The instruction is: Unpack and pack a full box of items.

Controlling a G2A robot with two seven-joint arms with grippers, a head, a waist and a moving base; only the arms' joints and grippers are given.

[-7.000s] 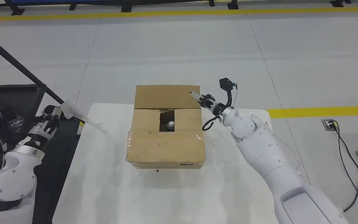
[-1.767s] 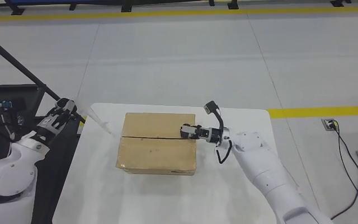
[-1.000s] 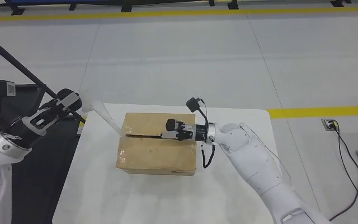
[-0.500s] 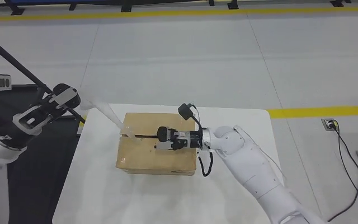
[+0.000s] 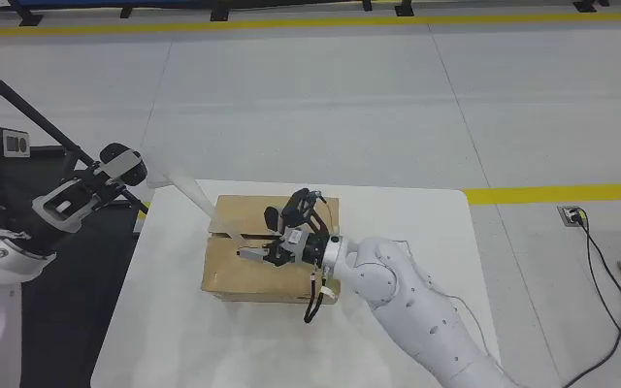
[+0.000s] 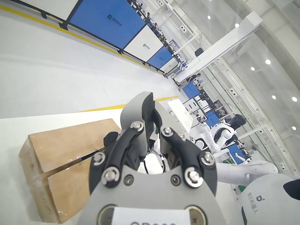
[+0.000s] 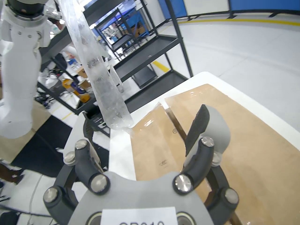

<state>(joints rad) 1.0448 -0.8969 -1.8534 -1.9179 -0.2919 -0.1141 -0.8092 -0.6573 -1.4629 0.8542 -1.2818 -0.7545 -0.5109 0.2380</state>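
The box (image 5: 277, 267) sits at the middle of the table (image 5: 417, 233). Both top flaps lie flat and meet along a seam (image 7: 174, 123), so the contents are hidden.

The left gripper (image 5: 131, 173) hangs beyond the table's left rear corner. Its fingers are pressed together (image 6: 152, 111), clamping one end of a clear tape (image 5: 189, 199). The clamped end itself is hidden between the pads. The tape hangs in one straight strip from the gripper. Its lower end (image 7: 121, 122) hangs free, off the cardboard.

The right gripper (image 5: 262, 236) lies over the lid, fingers spread wide and holding nothing. In the right wrist view one finger (image 7: 204, 127) shows fully, and the other shows too, at the left. Whether either pad touches the cardboard cannot be told.

A black rack (image 7: 150, 54) stands past the table's left side; its lower shelves are cut off by the tape and table edge
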